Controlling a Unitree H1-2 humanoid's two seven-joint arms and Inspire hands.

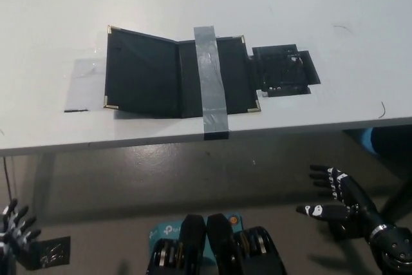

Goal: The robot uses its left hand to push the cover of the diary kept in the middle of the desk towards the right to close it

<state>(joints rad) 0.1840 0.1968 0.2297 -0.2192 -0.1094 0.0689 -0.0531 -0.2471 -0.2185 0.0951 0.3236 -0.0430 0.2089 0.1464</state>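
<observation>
Diary point(161, 72): a black, flat, rectangular book with small gold corner pieces, lying open in the middle of the pale grey surface point(270, 4), near its front edge. Nearest the camera, the black left robot hand point(14, 227) sits low at the picture's lower left, below the surface edge, fingers spread, released, holding nothing. The black right robot hand point(335, 198) is at lower right, also below the edge, fingers apart, empty. A strip of dull grey tape point(211, 78) crosses the diary's right half front to back and overhangs the edge. The left cover is slightly raised. A black patch of tape point(284, 70) lies just beside the diary's right side.
</observation>
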